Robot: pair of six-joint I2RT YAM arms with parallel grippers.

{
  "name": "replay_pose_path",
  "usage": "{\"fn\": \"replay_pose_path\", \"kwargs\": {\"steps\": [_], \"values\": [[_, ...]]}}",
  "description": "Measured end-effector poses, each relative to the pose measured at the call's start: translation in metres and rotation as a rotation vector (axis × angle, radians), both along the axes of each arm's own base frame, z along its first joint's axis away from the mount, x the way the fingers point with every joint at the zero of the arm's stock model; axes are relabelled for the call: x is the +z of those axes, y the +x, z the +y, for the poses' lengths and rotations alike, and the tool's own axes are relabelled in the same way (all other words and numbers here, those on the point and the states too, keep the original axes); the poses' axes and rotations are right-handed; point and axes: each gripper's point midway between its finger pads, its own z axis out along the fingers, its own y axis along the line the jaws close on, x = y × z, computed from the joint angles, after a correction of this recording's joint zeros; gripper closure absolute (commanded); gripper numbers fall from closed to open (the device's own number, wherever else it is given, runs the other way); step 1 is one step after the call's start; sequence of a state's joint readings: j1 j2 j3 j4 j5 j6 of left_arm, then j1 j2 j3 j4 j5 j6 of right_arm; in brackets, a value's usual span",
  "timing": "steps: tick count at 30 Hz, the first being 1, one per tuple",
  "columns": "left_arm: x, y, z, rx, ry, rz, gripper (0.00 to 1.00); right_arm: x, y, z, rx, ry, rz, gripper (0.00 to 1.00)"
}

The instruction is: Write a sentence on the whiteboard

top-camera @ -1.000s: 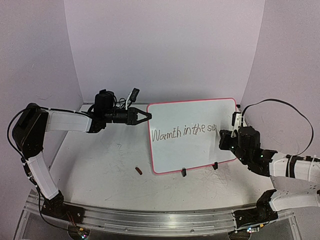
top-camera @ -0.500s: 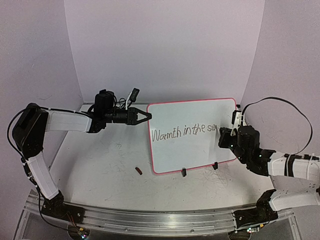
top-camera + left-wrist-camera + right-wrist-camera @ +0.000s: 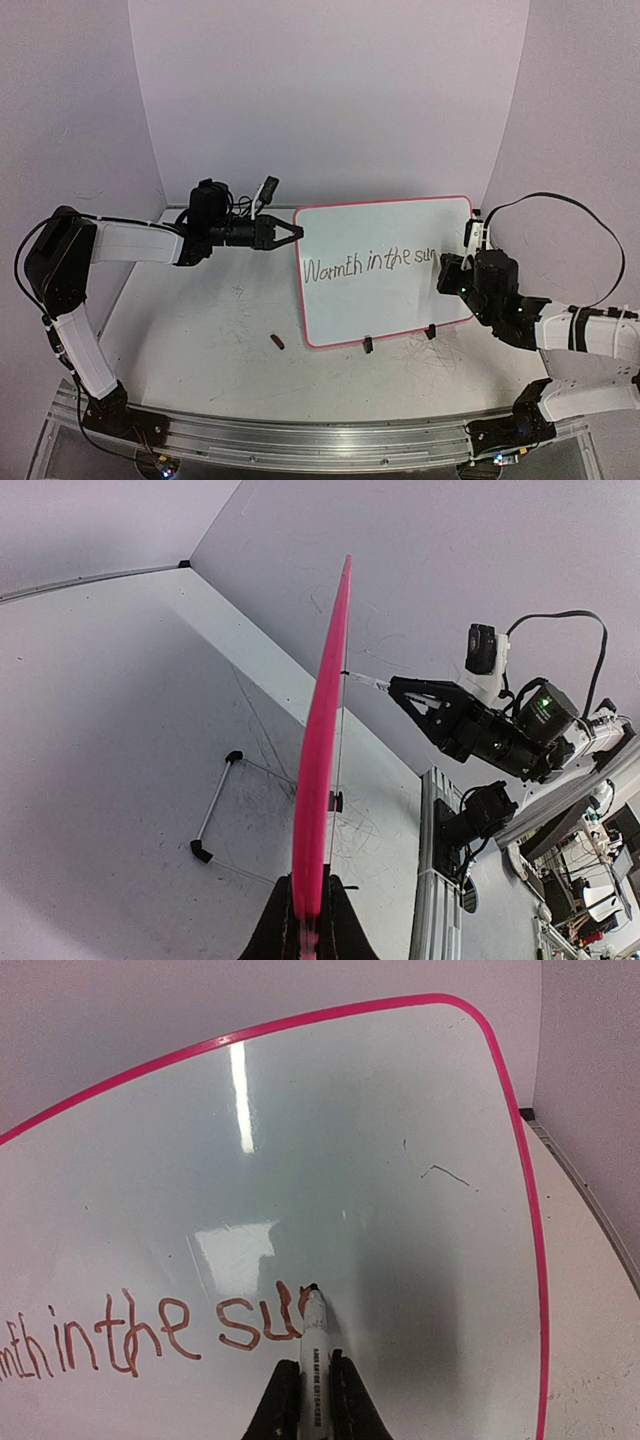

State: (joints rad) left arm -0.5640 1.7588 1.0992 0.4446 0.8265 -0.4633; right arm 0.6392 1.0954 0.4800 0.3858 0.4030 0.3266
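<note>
While left jaws still clamp the whiteboard (image 3: 385, 300), right jaws' gripped marker (image 3: 314, 1345) has crept slightly right.

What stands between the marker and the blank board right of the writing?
Nothing visible. The marker in the right gripper has its tip at the whiteboard just after "su"; rightward the surface shows only a faint scratch.
</note>
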Motion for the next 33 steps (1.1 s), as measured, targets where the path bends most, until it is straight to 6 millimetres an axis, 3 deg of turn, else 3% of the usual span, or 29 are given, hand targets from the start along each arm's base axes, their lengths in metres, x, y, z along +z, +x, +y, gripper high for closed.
{"fn": "replay_pose_path", "kwargs": {"steps": [23,33], "values": [[0.000,0.000,0.000,-0.001,0.000,-0.001,1.00,-0.011,-0.010,-0.004,0.007,-0.003,0.070,1.00],[0.000,0.000,0.000,-0.002,0.000,-0.003,1.00,0.004,-0.015,-0.011,0.002,0.019,0.038,1.00]]}}
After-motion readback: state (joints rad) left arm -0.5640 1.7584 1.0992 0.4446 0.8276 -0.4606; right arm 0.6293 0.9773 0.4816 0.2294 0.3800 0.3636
